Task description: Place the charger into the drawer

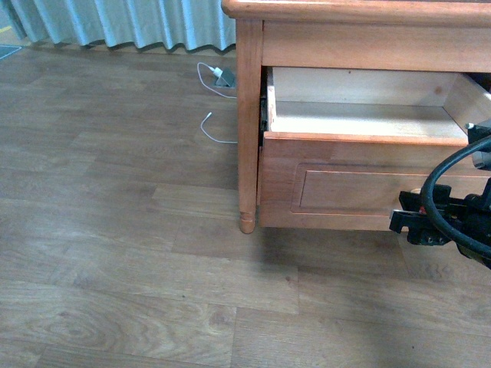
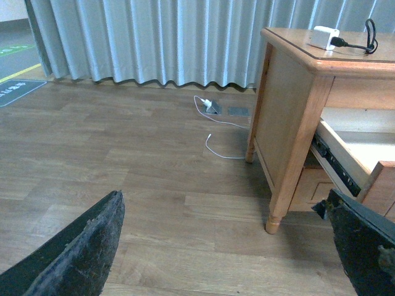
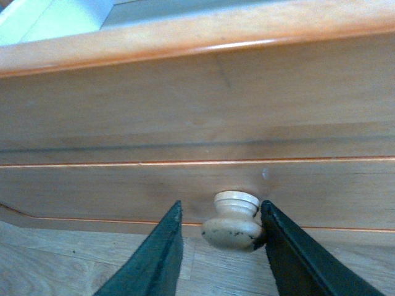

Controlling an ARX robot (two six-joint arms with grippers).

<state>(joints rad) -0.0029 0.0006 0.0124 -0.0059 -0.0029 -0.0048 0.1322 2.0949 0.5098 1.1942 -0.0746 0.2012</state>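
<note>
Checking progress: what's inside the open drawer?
The drawer shows only a bare pale floor and walls. The strip just behind its front is hidden. The charger sits on the nightstand top.

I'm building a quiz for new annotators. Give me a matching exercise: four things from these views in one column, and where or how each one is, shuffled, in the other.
Things
1. black-cabled charger
2. drawer
3. knob
4. white-cabled charger

Place or state
A. on the floor near the curtain
B. pulled open
C. on top of the nightstand
D. between the fingers of the right gripper

Pairs: 1-C, 2-B, 3-D, 4-A
</note>
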